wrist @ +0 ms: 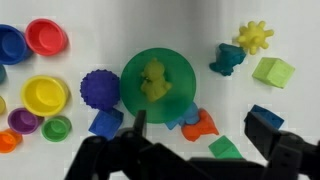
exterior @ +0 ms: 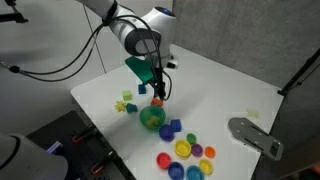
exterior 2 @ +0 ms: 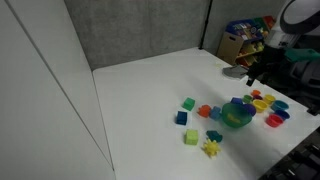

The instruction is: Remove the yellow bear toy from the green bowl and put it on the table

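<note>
The green bowl (wrist: 176,62) stands on the white table (wrist: 150,25), with the yellow bear toy (wrist: 153,82) lying inside it near the middle. My gripper (wrist: 200,135) is open and empty; in the wrist view its two dark fingers sit at the lower edge, one over the bowl's near rim and one off to the right. In both exterior views the gripper (exterior: 158,92) (exterior 2: 256,70) hangs above the bowl (exterior: 151,118) (exterior 2: 237,114), apart from it. The bear is only a small yellow shape in the exterior views.
Around the bowl lie a blue spiky ball (wrist: 98,88), an orange toy (wrist: 202,126), blue and green blocks, a teal toy (wrist: 228,58), a yellow spiky toy (wrist: 254,37) and a yellow-green block (wrist: 273,71). Several coloured cups (wrist: 43,96) sit to the left in the wrist view. A grey object (exterior: 255,135) lies near the table edge.
</note>
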`<state>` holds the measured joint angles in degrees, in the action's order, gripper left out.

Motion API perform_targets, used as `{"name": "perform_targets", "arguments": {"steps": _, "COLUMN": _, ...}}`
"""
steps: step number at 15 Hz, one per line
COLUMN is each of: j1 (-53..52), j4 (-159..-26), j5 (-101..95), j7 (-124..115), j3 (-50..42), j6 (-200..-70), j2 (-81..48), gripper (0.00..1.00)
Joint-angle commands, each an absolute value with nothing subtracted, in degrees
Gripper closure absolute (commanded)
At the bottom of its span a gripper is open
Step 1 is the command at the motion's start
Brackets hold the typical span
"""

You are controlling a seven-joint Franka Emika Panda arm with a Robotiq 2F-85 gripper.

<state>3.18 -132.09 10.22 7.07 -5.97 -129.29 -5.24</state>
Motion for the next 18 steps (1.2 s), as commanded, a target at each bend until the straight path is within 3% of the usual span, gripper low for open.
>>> {"name": "perform_targets", "arguments": {"steps": 1, "j1": 3.9, "j4": -131.2, "j5": 8.9, "j7": 7.8, "j3": -5.1, "j6": -135.0, "j2": -11.4, "gripper": 0.0}}
{"name": "perform_targets", "arguments": {"steps": 18, "j1": 7.0, "j4": -128.2, "j5": 9.2, "j7": 8.3, "j3": -2.7, "j6": -146.5, "j2": -27.0, "gripper": 0.0}}
